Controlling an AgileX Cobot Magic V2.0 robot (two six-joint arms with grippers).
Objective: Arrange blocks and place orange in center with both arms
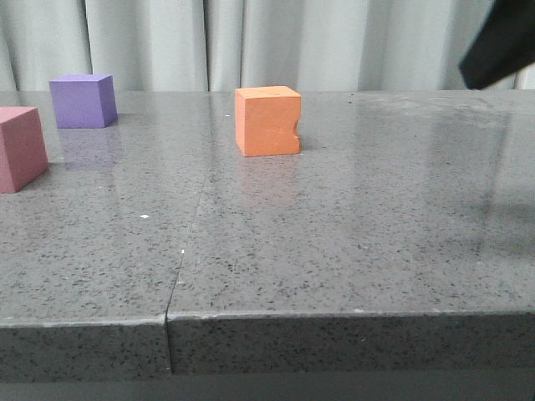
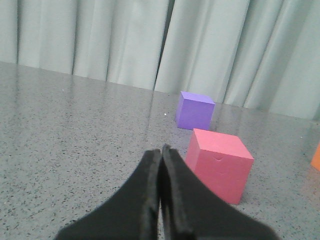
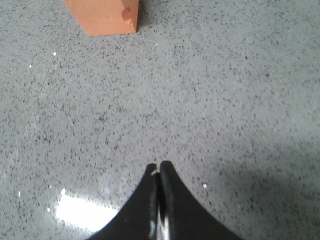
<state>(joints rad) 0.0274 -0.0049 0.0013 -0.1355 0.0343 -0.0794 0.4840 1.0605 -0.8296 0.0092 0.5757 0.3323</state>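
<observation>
Blocks sit scattered on a grey speckled table (image 1: pixel 351 242) in the front view: the orange cube (image 1: pixel 267 121) just left of centre in the upper half of the frame, its notch on the right-hand edge; the purple cube (image 1: pixel 82 100) at upper left near the pale curtain (image 1: pixel 276 42); and the pink-red cube (image 1: pixel 20 149) cut off by the left edge, below the purple one and well apart from the orange. That view shows only the right gripper's fingers, a dark shape in the upper right corner. The left wrist view supplies what the front one lacks: the left gripper (image 2: pixel 161 152) at bottom centre with its two dark fingers pressed together, holding nothing, and the pink-red cube (image 2: pixel 219 164) just to the right of the tips, whether touching them or apart I cannot tell. The purple cube (image 2: pixel 194 111) stands beyond it toward the curtain, and a sliver of the orange cube (image 2: pixel 316 157) shows at the right edge. The right wrist view looks down on bare tabletop, with the right gripper (image 3: pixel 159 167) at bottom centre, its fingers likewise closed tip to tip and empty, above the surface. The orange cube (image 3: pixel 102 16) lies at the upper left of that frame, well apart from the tips, its notch at the corner facing the camera.
</observation>
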